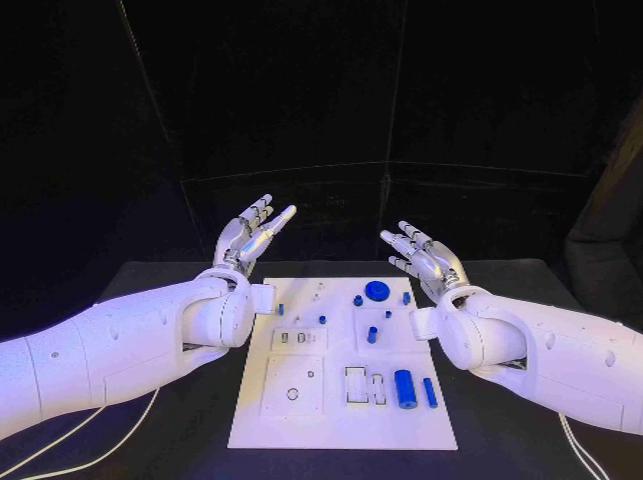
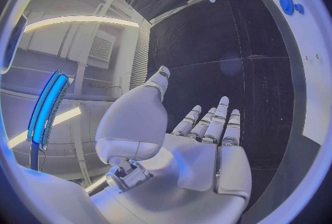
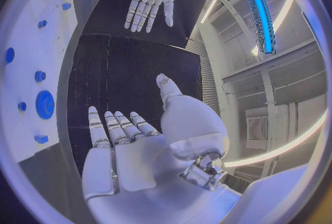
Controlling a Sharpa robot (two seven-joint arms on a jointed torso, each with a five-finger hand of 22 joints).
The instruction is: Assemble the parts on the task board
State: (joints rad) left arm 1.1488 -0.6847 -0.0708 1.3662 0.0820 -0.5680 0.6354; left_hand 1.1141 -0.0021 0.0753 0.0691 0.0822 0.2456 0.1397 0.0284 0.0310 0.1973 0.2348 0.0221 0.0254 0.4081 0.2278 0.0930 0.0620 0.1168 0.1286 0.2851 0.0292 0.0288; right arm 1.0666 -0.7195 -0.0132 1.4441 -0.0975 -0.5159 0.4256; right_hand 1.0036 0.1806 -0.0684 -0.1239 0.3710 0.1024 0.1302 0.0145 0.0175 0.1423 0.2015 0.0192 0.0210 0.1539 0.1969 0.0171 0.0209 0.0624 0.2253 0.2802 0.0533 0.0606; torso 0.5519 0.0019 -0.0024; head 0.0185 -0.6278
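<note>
Nearest the robot, the white task board lies flat in the middle of the black table, and along its near right part there's a blue cylinder lying on its side with a slimmer blue bar just beside it, to its right. To the left of those sit pale rectangular pieces and, further left, a small ring on the board's near left panel. Moving up the board, a short blue peg sits near the middle, with a couple of tiny blue parts around it, and at the far end a round blue disc sits with a small blue piece beside it. Now the hands: the left hand hovers past the board's far left corner, fingers straight and apart, holding nothing, palm open in its own wrist view. The right hand mirrors it past the far right corner, fingers spread, nothing in them, and its wrist view confirms the bare palm. Both hands hang clear of the board, touching no part.
</note>
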